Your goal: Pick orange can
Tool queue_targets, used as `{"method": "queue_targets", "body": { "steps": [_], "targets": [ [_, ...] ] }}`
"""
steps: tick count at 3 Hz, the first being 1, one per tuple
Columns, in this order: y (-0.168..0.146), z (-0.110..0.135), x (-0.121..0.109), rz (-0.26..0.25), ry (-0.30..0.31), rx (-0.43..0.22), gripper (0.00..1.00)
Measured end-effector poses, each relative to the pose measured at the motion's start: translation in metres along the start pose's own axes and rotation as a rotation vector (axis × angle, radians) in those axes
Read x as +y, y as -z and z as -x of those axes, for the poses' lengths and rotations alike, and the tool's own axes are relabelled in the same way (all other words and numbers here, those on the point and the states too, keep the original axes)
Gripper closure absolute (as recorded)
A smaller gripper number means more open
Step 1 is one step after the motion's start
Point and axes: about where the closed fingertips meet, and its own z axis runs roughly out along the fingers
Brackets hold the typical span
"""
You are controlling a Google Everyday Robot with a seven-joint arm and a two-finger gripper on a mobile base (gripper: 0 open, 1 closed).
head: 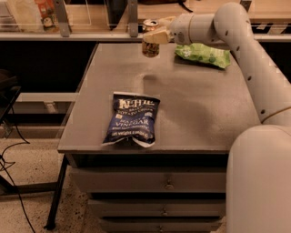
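Observation:
The orange can (pixel 150 48) is a small orange-brown can with a silver top rim. It hangs above the far edge of the grey table (pixel 195 104), and its shadow falls on the tabletop below it. My gripper (pixel 153 35) comes in from the right and is shut around the can's upper half. Its pale fingers (pixel 157 36) cover the can's middle. The white arm runs from the gripper down the right side of the view.
A blue Kettle chip bag (pixel 133 119) lies near the table's front edge. A green chip bag (pixel 203 54) lies at the far right, just under the arm. A counter runs behind the table. Drawers (pixel 168 184) sit beneath the tabletop. Cables lie on the floor to the left.

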Motion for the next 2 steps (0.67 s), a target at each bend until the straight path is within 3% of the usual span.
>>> {"method": "queue_targets", "body": {
  "steps": [1,2],
  "targets": [
    [0.0384,0.0367,0.0087,-0.018,0.070,-0.061,1.00],
    [0.0437,0.0405,0.0105,-0.019,0.083,-0.069,1.00]
  ]
}}
